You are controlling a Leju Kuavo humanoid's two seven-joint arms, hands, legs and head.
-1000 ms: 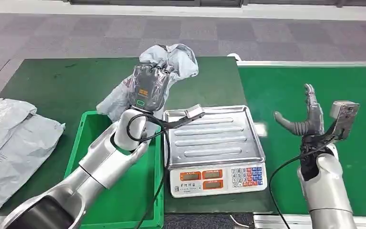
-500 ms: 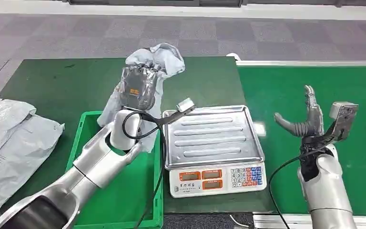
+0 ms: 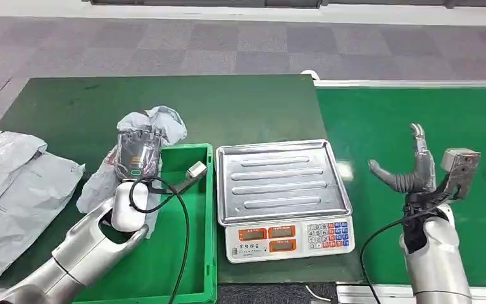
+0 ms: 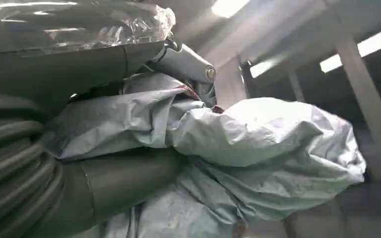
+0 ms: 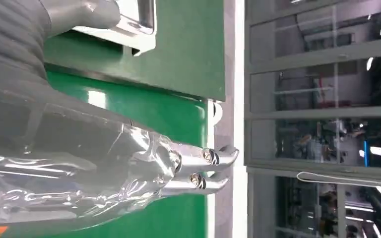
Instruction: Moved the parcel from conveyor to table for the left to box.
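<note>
The left hand (image 3: 138, 154) has swung its clutched grey parcel (image 3: 155, 123) down to the green box (image 3: 204, 190); snagging that rim could spill it, while the right hand (image 3: 411, 170) waits empty.

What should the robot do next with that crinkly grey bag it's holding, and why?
Probably lower it a little and let go. The left hand grips the grey parcel right at the far left corner of the green box, part of the parcel hanging outside its rim, so easing it inward over the box first seems wise. The right hand waits open.
</note>
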